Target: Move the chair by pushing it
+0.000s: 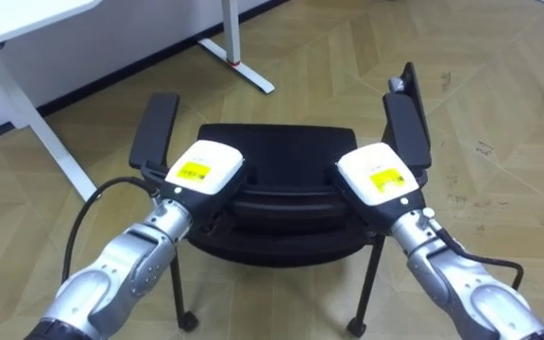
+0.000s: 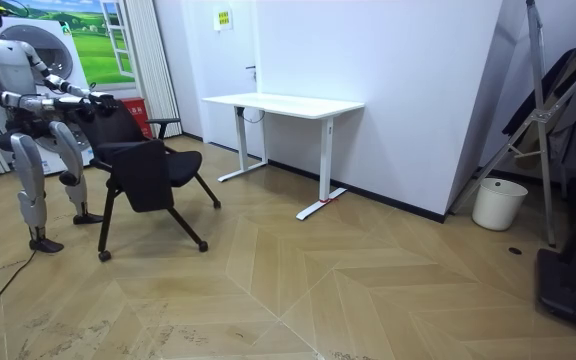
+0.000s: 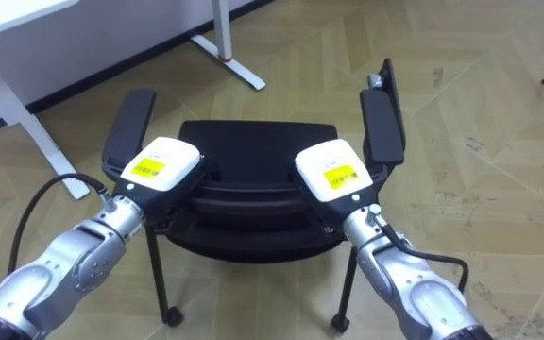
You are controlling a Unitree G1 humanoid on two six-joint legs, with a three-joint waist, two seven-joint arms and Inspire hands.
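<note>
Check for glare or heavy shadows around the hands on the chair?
Left eye view: even light, no glare on the left robot hand or right robot hand; the black chair reads dark. Room view: only a faint shadow on the floor under the chair.

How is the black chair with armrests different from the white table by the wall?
The black chair with armrests is dark, and the white flat-topped table is pale. The chair stands on thin legs with small wheels, while the table stands on flat feet. The robot's left hand and right hand are on the chair's back, but nothing touches the table. Both stand on the wooden floor.
</note>
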